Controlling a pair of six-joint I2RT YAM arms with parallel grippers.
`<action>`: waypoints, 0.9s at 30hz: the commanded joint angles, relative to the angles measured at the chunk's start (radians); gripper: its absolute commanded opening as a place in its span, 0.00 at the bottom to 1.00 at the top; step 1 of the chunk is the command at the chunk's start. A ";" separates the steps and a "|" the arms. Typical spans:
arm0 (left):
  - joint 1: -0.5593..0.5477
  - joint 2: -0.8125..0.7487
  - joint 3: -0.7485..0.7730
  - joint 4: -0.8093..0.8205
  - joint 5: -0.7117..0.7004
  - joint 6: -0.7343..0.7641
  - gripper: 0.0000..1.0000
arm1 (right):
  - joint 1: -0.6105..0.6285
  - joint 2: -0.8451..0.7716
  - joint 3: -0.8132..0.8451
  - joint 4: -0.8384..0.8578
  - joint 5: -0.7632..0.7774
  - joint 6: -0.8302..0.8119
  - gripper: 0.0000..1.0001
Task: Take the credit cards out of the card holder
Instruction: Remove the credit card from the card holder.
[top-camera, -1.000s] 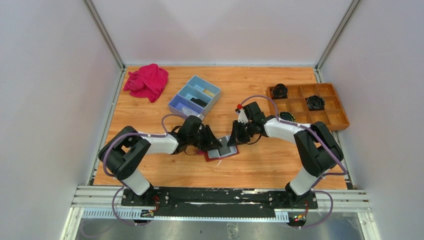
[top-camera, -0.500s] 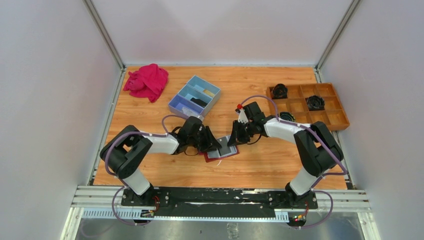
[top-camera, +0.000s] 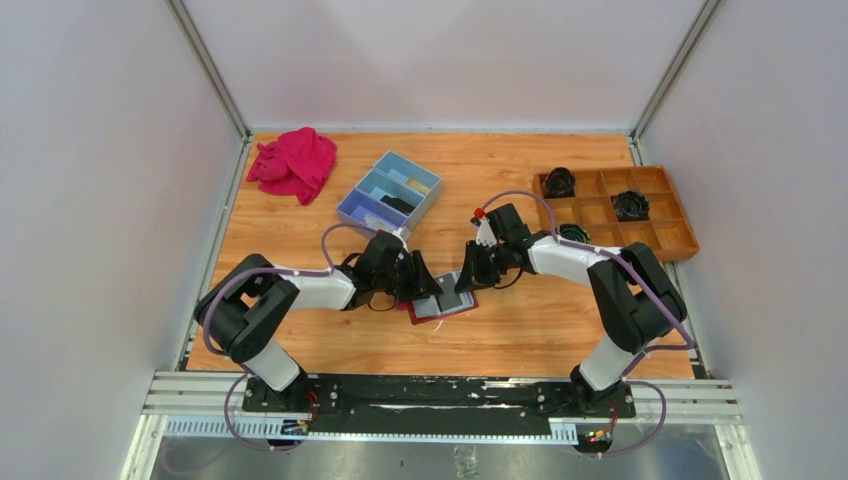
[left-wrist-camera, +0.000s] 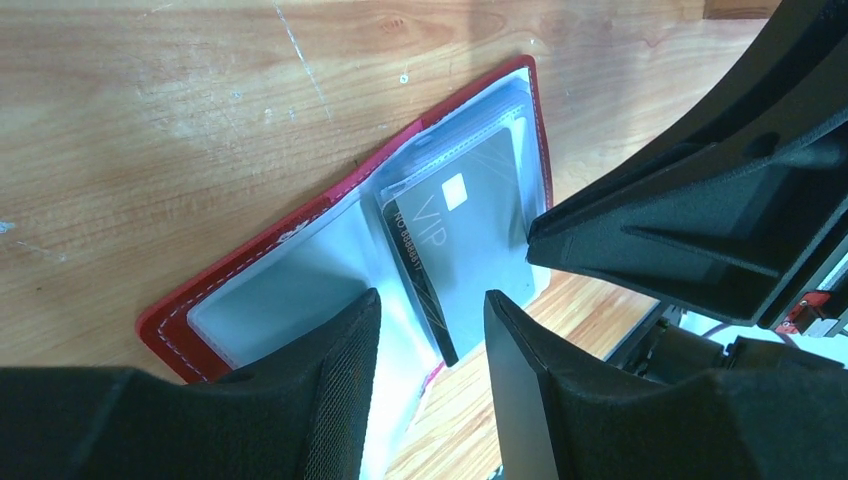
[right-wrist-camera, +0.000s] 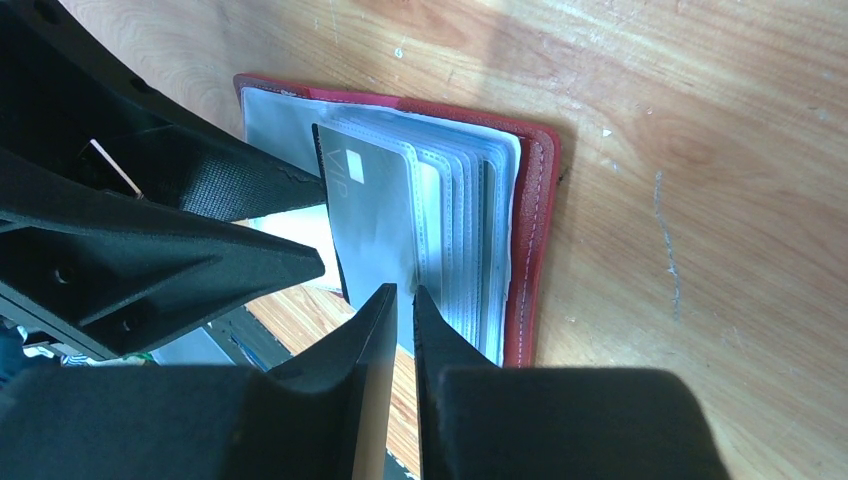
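Note:
The dark red card holder (top-camera: 461, 310) lies open on the wooden table between my two grippers. It also shows in the left wrist view (left-wrist-camera: 300, 222) and the right wrist view (right-wrist-camera: 535, 220). A grey "VIP" credit card (left-wrist-camera: 470, 240) sticks partly out of a see-through pocket; it also shows in the right wrist view (right-wrist-camera: 375, 220). My left gripper (left-wrist-camera: 428, 310) is open, its jaws on either side of the card's near corner. My right gripper (right-wrist-camera: 403, 295) is nearly closed, with its tips over the card's other edge. Several more pockets are stacked behind the card, and their contents are unclear.
A blue three-compartment box (top-camera: 389, 193) stands behind the left gripper. A bright pink cloth (top-camera: 295, 163) lies at the back left. A wooden divided tray (top-camera: 680, 235) with black round parts sits at the right. White walls enclose the table on three sides.
The left arm has shifted slightly. The card holder and the right arm have stayed in place.

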 joint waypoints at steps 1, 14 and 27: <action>0.005 0.016 -0.017 -0.032 -0.008 0.029 0.48 | -0.002 0.036 -0.022 -0.015 0.012 -0.001 0.15; 0.010 0.027 -0.114 0.183 -0.005 -0.109 0.34 | -0.003 0.072 -0.043 0.056 -0.090 0.050 0.15; 0.027 0.028 -0.142 0.218 0.008 -0.125 0.00 | -0.007 0.069 -0.056 0.049 -0.057 0.054 0.15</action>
